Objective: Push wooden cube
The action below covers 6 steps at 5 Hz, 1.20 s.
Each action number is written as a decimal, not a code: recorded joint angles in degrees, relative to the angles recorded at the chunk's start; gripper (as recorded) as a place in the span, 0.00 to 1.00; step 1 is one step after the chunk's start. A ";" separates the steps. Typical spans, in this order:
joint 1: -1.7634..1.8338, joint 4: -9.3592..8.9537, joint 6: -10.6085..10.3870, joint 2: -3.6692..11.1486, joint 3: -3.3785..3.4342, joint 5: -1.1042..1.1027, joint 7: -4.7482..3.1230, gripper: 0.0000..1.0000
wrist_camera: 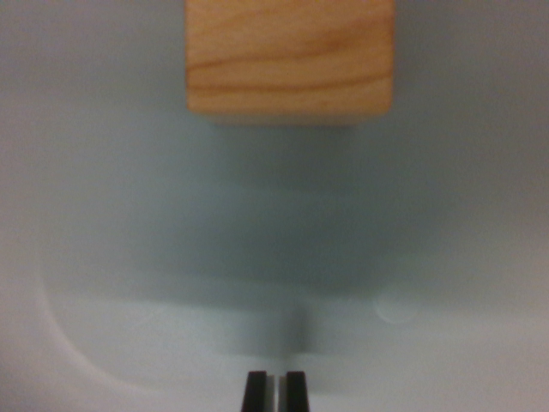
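Light-brown wooden cube with darker grain lines (290,58) at the top centre of the frame, cut off by the upper edge, on a pale grey-white smooth surface (129,240); nothing between it and the fingertips. Black two-fingered gripper (275,390) at bottom centre, nearly closed with only a thin slit, empty, well apart from the cube.

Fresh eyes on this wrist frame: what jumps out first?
The wooden cube at top centre, its grain plain against the pale grey surface, with its upper part cut off by the frame edge. Next, the two dark fingertips at bottom centre, nearly together with only a thin gap between them, holding nothing. A bare stretch of surface separates the gripper from the cube, so no contact yet.
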 joint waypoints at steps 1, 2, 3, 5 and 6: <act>0.10 -0.35 -0.38 0.07 0.11 -0.01 0.23 0.00; 0.10 -0.35 -0.38 0.07 0.11 -0.01 0.23 0.00; 0.12 -0.40 -0.44 0.08 0.13 -0.01 0.27 0.00; 0.12 -0.40 -0.44 0.08 0.13 -0.01 0.27 0.00; 0.12 -0.40 -0.44 0.08 0.13 -0.01 0.27 1.00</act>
